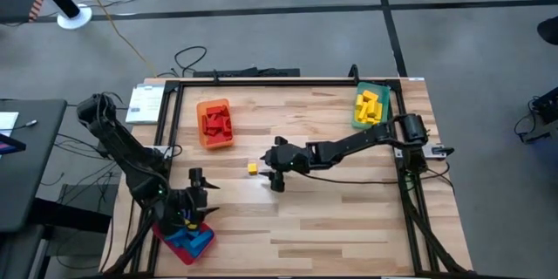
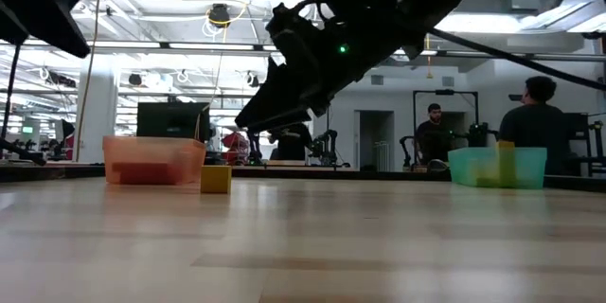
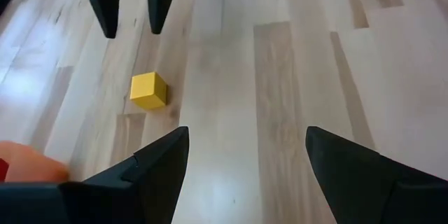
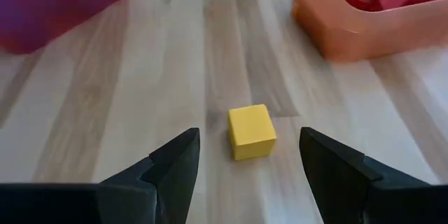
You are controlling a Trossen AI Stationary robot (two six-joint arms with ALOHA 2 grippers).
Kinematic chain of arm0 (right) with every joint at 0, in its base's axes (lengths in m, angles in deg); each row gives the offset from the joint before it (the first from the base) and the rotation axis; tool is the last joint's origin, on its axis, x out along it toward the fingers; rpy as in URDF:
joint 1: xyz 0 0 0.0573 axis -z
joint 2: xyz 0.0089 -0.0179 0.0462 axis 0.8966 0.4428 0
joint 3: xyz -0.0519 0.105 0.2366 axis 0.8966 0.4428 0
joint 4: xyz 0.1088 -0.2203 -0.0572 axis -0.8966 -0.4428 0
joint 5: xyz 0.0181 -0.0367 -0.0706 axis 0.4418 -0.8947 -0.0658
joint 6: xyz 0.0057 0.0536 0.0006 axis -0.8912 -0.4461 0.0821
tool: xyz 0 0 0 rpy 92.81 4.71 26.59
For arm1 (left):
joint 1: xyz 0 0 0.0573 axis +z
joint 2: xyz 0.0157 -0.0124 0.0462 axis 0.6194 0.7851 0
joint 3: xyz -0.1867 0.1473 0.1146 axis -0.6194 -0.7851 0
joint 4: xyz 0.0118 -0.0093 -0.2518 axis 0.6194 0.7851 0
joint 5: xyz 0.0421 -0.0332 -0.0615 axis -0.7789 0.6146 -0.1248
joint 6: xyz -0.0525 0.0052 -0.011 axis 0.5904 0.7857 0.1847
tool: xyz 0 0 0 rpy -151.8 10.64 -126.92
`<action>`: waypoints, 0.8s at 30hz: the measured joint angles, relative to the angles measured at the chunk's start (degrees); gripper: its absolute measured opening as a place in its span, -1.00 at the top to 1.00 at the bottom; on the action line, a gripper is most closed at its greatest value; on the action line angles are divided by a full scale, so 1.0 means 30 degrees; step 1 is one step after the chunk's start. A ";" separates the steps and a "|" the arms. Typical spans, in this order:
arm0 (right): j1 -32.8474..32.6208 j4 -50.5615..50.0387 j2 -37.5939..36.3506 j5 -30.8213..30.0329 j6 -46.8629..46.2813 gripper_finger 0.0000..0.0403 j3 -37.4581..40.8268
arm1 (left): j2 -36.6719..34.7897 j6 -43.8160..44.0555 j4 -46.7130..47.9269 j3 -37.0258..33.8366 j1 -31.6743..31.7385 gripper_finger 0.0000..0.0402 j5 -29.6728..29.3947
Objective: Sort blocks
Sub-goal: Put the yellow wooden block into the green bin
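One yellow block [image 1: 252, 168] lies alone on the wooden table; it also shows in the low view [image 2: 216, 178], the left wrist view [image 3: 148, 89] and the right wrist view [image 4: 250, 131]. My right gripper [image 1: 272, 173] is open and slants down just right of the block, which lies ahead of its fingertips [image 4: 249, 162], untouched. My left gripper [image 1: 199, 185] is open near the table's front left, above the wood [image 3: 245, 161], pointing toward the block from a distance. Red blocks [image 1: 214, 122] fill the orange tray, yellow blocks [image 1: 370, 105] the green tray, and blue blocks [image 1: 181, 227] the red tray.
The orange tray [image 1: 228, 139] stands at the far left of centre and the green tray [image 1: 359, 124] at the far right. The red tray [image 1: 202, 242] sits at the near left edge, below my left arm. A black frame [image 1: 288, 80] borders the table. People stand in the room behind [image 2: 530, 114].
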 joint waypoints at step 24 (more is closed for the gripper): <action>0.0488 0.0070 0.0802 0.1069 0.0196 -0.29 -0.0072 | 0.0872 -0.3128 -0.3356 -0.1326 0.5490 -0.41 0.0221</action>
